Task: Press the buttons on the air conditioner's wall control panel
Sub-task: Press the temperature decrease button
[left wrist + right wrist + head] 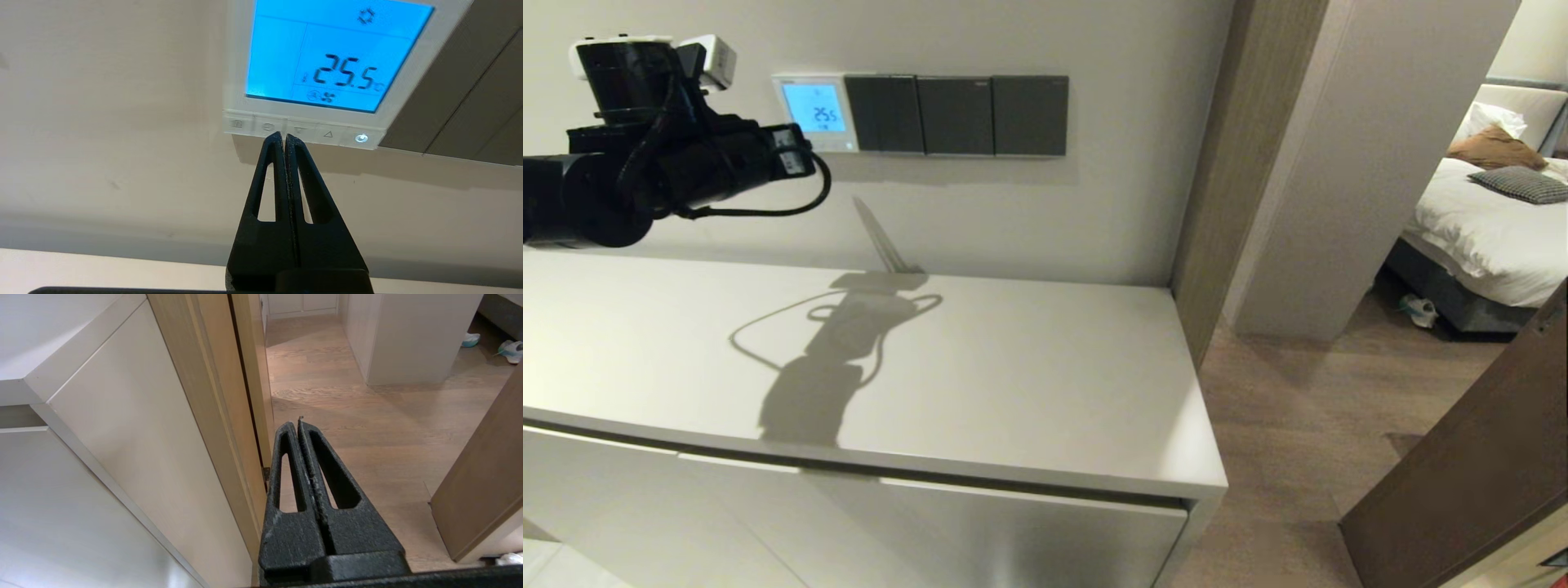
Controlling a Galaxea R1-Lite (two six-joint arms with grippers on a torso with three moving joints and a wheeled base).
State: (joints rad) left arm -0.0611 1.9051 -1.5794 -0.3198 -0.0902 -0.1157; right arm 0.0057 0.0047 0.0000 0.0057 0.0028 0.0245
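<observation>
Thermostat panel (327, 69): your left gripper (284, 136), jaws closed, meets its stiff button row (302, 130); press lightly, squarely.

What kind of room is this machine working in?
Probably a home or hotel suite: a made bed shows through the doorway, shoes lie on the wood floor, and a lit wall thermostat hangs above a white cabinet.

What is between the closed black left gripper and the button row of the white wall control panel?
Nothing: in the left wrist view the left gripper tips reach the button row of the white wall control panel.
</observation>
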